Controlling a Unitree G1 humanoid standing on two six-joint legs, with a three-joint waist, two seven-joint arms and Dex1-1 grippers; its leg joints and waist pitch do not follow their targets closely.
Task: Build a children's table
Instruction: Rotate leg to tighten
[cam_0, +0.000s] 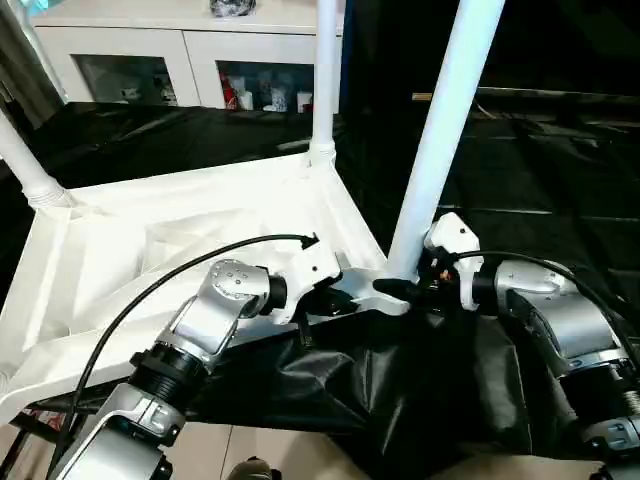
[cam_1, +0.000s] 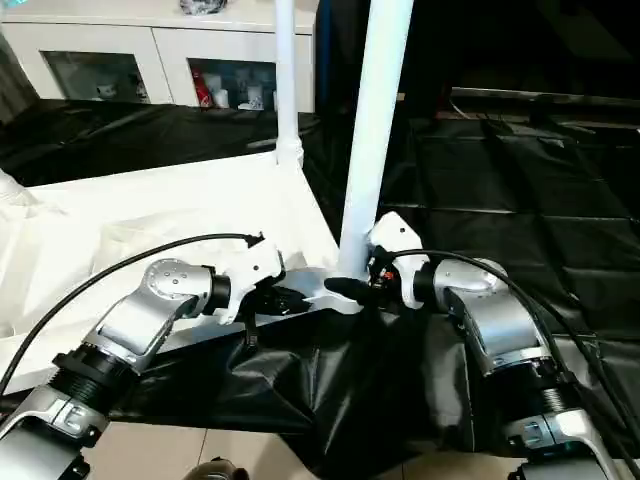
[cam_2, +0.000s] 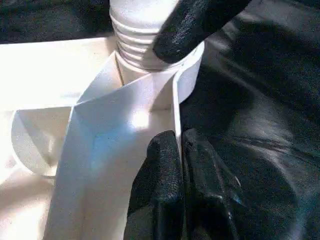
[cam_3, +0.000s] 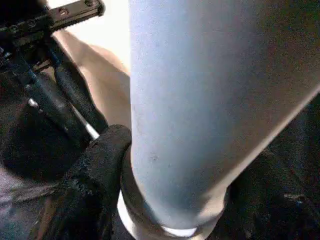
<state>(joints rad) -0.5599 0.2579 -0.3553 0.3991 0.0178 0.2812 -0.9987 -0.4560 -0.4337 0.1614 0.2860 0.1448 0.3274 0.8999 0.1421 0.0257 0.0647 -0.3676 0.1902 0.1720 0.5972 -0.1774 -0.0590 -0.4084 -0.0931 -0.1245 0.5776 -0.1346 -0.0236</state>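
Black drape (cam_0: 560, 200) surrounds tabletop (cam_0: 150, 250); left pincer (cam_2: 181, 150) clenched on its rim, right pincer (cam_3: 107, 150) unclear.

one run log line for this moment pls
left hand: shut on tabletop rim | right hand: at near leg base | three legs upright

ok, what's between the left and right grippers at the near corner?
In the left eye view, the corner socket of the upturned tabletop, with the near leg standing in it, sits between the left gripper and right gripper.
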